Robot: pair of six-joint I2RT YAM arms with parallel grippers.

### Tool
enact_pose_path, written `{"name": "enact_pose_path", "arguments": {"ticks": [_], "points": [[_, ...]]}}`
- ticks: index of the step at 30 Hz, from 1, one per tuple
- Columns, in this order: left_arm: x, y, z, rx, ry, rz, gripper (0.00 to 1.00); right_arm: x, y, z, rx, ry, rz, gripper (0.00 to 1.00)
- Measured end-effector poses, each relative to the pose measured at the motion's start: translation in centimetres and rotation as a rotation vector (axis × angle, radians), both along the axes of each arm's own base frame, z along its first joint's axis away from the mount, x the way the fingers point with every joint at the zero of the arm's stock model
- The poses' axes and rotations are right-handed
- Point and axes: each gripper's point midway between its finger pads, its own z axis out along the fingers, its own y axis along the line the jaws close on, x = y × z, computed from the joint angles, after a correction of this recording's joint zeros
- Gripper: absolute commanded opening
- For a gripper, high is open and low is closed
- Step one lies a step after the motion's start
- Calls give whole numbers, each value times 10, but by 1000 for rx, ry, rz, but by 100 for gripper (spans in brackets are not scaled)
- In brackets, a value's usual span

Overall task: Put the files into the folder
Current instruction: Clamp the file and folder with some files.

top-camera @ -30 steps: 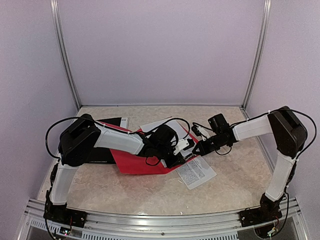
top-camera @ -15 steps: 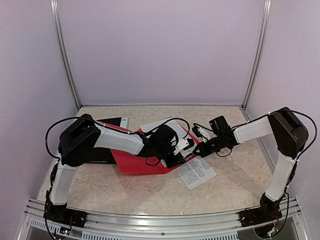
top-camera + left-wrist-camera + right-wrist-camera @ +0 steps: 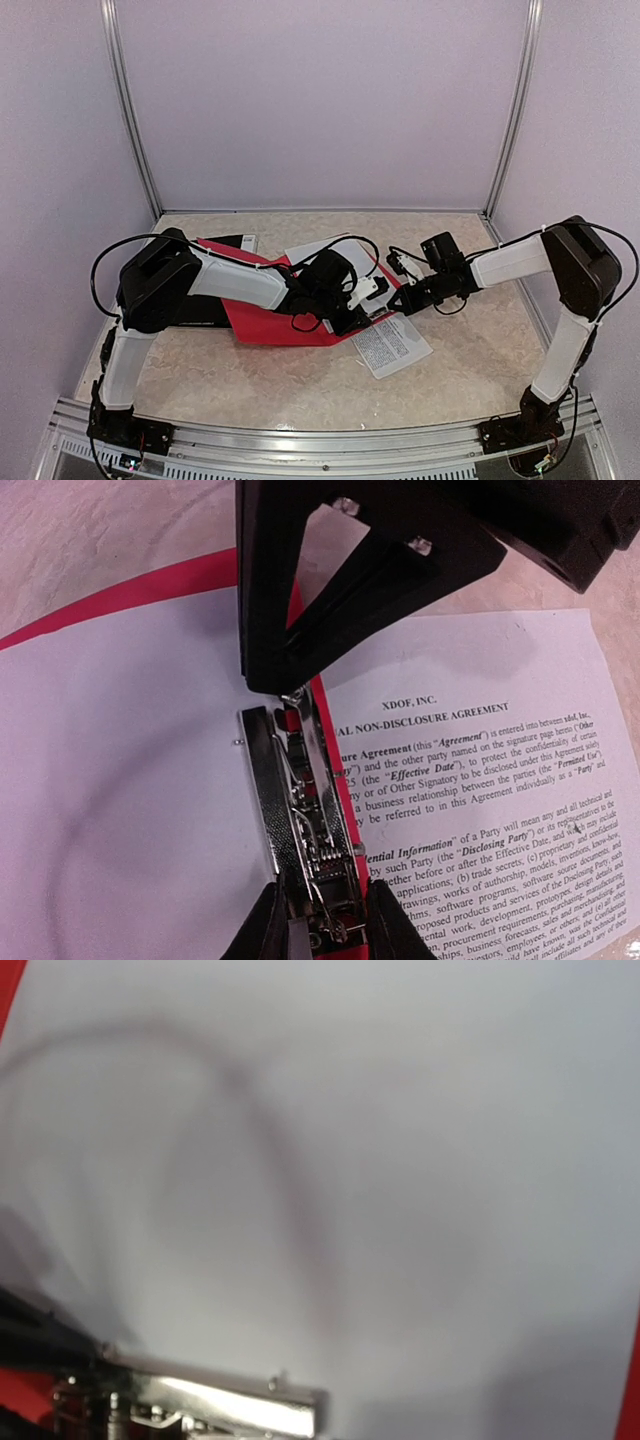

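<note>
The left fingers (image 3: 262, 935) still pinch the clip (image 3: 300, 800) on the red folder (image 3: 262, 325) — the right fingers (image 3: 262, 600), clenched tight, have shifted a bit sideways.

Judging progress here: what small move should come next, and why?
Probably the left gripper should lift the clip end it grips. The blank sheet lies beside the clip, the printed sheet on its other side, neither clearly under it, and the shut right gripper sits at the clip's far end.
</note>
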Motion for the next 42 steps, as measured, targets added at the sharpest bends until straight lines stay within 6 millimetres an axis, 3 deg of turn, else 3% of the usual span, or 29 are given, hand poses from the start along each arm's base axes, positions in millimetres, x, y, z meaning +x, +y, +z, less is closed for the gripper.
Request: {"name": "enact_pose_path", "arguments": {"ticks": [14,25,32,42], "points": [[-1,0,0,1,2,-2,24,-7,-4,2,-23,40,-3,1],[-1,0,0,2,3,-3,24,-9,-5,6,-32,57,-3,11],[-1,0,0,2,3,-4,24,-8,-5,10,-29,61,-10,23],[-8,4,0,-5,4,-26,43,-2,-7,41,-10,-13,-29,30]]}}
